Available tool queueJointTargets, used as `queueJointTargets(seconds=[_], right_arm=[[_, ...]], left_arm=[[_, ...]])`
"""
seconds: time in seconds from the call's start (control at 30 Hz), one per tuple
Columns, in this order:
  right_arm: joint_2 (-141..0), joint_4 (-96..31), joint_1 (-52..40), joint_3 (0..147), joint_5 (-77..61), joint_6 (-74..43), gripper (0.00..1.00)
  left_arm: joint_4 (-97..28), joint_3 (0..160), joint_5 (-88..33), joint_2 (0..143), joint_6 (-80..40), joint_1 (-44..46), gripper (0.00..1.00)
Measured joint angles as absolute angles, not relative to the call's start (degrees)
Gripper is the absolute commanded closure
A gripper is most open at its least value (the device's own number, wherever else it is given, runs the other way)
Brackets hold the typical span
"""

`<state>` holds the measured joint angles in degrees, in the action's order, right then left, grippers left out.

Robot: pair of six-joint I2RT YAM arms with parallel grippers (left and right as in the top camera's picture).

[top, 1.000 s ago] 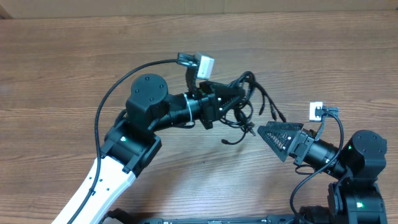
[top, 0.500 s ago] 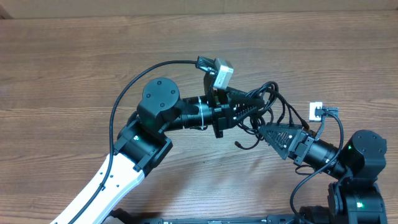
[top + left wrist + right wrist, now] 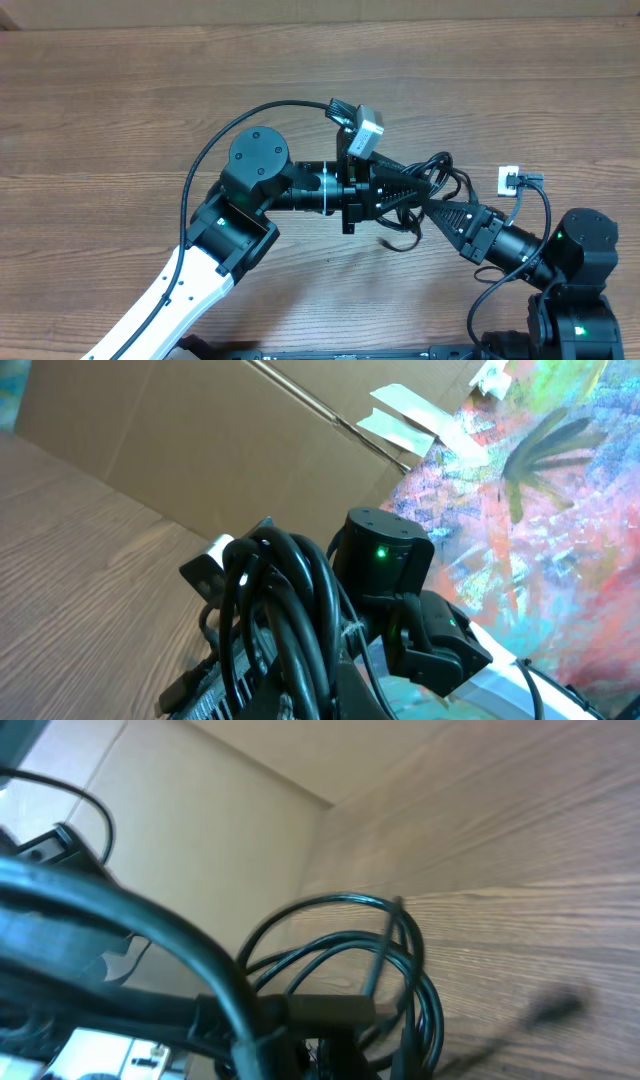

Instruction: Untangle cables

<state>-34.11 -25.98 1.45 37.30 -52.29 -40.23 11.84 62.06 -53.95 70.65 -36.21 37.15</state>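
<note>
Both arms have closed in. Right of centre, the left gripper [image 3: 416, 188] clamps the cables [image 3: 441, 168]; the right gripper [image 3: 433, 207] has snapped shut against that bundle. Everything's still knotted.

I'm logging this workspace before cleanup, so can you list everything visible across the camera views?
cables: one bundle, black, held between the two hands
table: one, brown wood grain, under everything
cardboard wall: one, tan, behind the table
tape strips: two, white, on the cardboard
painted backdrop: one, multicoloured, right of the cardboard in the left wrist view
wrist camera: one, white, mounted on the right arm
left arm: one, black and white, reaching in from lower left
right arm: one, black, lower right
left hand: one, black, shut on the cables
right hand: one, black, shut on the cables from the right
</note>
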Motion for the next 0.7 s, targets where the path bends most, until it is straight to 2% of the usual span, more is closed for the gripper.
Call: queueJointTargets(seconds=[0.2,0.27,0.4,0.47,0.53,0.7], right_arm=[[-33.87,-31.75,1.37,37.93,-47.27,-39.29,0.96],[-33.85,-31.51,1.37,37.93,-46.28,-39.16,0.84],[-33.98,-31.77,1.48,37.89,-44.07,-39.90,0.35],[-34.04,-31.81,1.48,37.91,-43.57,-39.94,0.20],[-34.02,-31.75,1.48,37.91,-43.22,-40.14,0.14],[-34.02,-31.73,1.48,37.91,-43.05,-40.32,0.13]], left_arm=[[11.92,61.98,-54.48,71.46,-36.40,37.06,0.96],[12.01,61.95,-54.54,71.55,-36.40,37.04,0.96],[13.32,61.98,-55.07,71.48,-35.92,36.29,0.96],[13.37,61.98,-55.18,71.48,-35.62,35.86,0.96],[13.39,61.98,-55.16,71.48,-35.35,35.31,0.96],[13.37,61.98,-55.11,71.48,-34.68,34.06,0.96]])
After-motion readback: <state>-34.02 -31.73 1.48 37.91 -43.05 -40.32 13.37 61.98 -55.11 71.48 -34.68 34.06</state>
